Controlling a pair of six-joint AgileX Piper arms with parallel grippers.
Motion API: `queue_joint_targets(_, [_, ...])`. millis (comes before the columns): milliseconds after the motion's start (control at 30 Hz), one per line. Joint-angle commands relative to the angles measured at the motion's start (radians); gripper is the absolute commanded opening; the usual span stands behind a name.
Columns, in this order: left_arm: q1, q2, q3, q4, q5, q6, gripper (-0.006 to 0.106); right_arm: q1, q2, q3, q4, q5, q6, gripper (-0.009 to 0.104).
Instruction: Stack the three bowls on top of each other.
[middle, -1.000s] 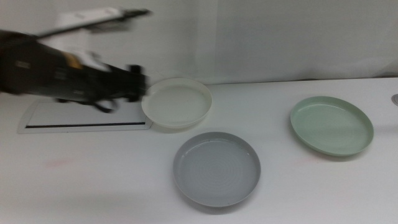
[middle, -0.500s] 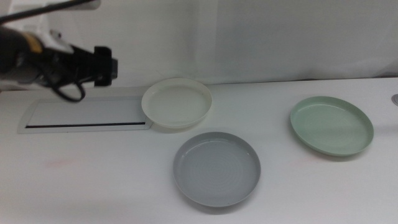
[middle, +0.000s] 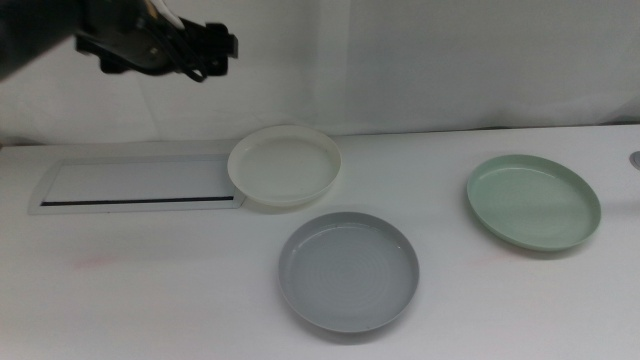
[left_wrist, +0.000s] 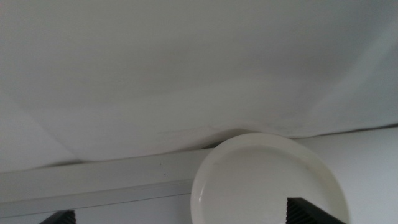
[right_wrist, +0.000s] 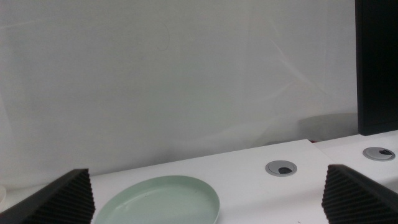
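Risk I'm watching: left hand (middle: 222, 48), wide open and empty, hovering high above cream bowl (middle: 285, 165), could descend off-centre, tipping its rim.

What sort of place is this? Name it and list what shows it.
Probably a robot test bench, not a kitchen: a plain white table against a white cloth backdrop, cable grommets set in the tabletop, and three empty bowls, cream-white bowl, grey bowl, mint bowl, laid apart.
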Motion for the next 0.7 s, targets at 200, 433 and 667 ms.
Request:
queue_joint_targets(200, [0.046,0.246,-0.100,-0.020,0.005,-0.058,0.087,-0.005,-0.004,0.015,0.008,-0.009,-0.005,0.103])
queue_joint_targets(433, [0.048,0.384,-0.139,-0.050,-0.003,-0.066,0.087,-0.005,-0.004,0.015,0.008,-0.009,-0.005,0.103])
queue_joint_targets(667, [0.051,0.499,-0.217,-0.108,0.060,-0.054,0.087,-0.005,-0.004,0.015,0.008,-0.007,-0.005,0.103])
